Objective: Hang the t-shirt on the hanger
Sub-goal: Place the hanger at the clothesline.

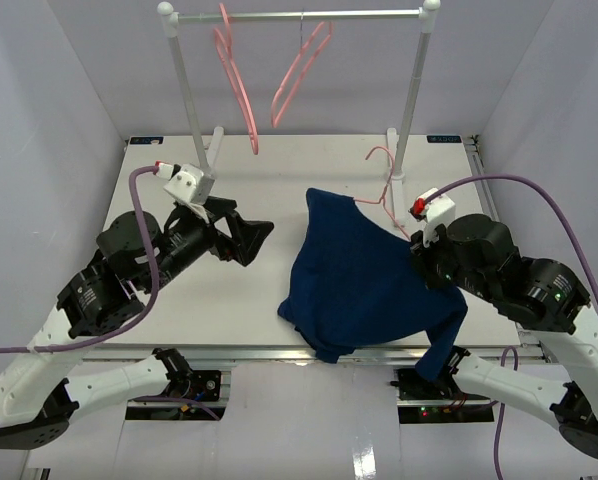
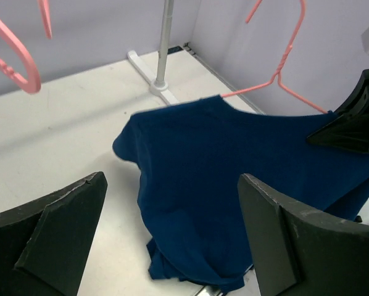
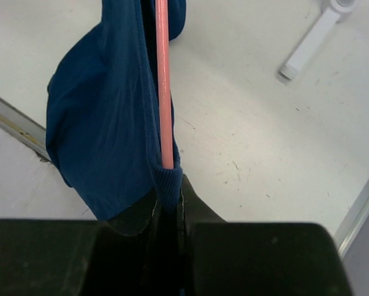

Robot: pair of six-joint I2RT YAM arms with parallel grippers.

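Navy t-shirt (image 1: 364,280) — hanging from the right gripper, held up above the table (image 1: 249,310). Pink hanger (image 1: 387,186) — hook sticking out at the shirt's far corner, beside the rack's right post (image 1: 411,90); the rest seemingly running inside the cloth. Right gripper (image 3: 169,200) is pinching shut on the ribbed shirt edge and hanger wire together. Left gripper (image 1: 259,240) is gaping wide, gripping nothing, facing the shirt from well apart. Two spare hangers (image 1: 301,72) are dangling from the rail (image 1: 359,14)
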